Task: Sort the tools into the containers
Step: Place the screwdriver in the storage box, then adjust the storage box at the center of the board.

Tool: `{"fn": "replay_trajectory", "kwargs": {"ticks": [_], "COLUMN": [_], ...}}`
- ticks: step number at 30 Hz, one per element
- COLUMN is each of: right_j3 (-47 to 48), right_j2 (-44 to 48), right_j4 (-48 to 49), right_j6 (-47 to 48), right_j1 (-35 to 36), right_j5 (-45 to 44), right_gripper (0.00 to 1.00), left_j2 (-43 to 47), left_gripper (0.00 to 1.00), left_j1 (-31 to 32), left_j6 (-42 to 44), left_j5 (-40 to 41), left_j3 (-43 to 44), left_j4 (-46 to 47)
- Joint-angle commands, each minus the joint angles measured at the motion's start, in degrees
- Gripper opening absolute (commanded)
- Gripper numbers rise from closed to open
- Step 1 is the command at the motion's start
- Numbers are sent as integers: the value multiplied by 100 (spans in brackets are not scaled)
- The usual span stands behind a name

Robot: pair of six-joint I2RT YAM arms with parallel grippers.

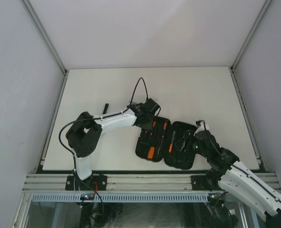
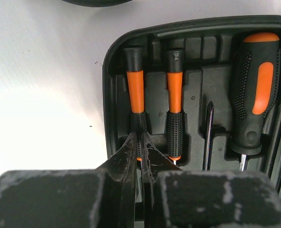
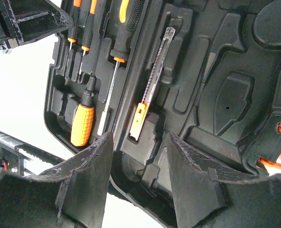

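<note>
Two grippers here: left gripper (image 2: 140, 138) pinched shut, empty, above a thin screwdriver (image 2: 136, 88) mid-frame, right gripper (image 3: 139, 137) spread wide over the case (image 3: 235, 95).

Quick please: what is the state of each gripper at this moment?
Left gripper: jaws shut, holding nothing, above a thin screwdriver lying in the tool case.
Right gripper: jaws open, holding nothing, above the tool case.

An open black plastic clamshell tool case (image 1: 176, 161) lies near the white table's (image 1: 188, 90) front edge, orange-and-black-handled tools (image 1: 152, 151) in its left half, the left gripper (image 1: 147, 122) above its far-left corner and the right gripper (image 1: 194, 141) above its right half.
</note>
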State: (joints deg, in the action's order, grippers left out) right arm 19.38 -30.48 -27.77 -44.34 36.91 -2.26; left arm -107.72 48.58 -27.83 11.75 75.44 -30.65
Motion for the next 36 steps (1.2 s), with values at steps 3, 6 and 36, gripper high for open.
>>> {"fn": "replay_trajectory", "kwargs": {"ticks": [3, 6, 36], "right_j3": [-39, -39, -44], "right_j2": [39, 38, 48], "right_j4": [71, 74, 77], "right_j6": [-9, -6, -16], "right_j1": [36, 36, 36], "right_j5": [11, 15, 29], "right_gripper": [48, 48, 48], "left_j2": [-221, -345, -1879], "left_gripper": [2, 0, 0], "left_j1": [-32, -17, 618], "left_j6": [-128, -193, -925], "left_j5": [-30, 0, -1039], "left_j3": [37, 122, -314], "left_j4": [-290, -513, -415]}}
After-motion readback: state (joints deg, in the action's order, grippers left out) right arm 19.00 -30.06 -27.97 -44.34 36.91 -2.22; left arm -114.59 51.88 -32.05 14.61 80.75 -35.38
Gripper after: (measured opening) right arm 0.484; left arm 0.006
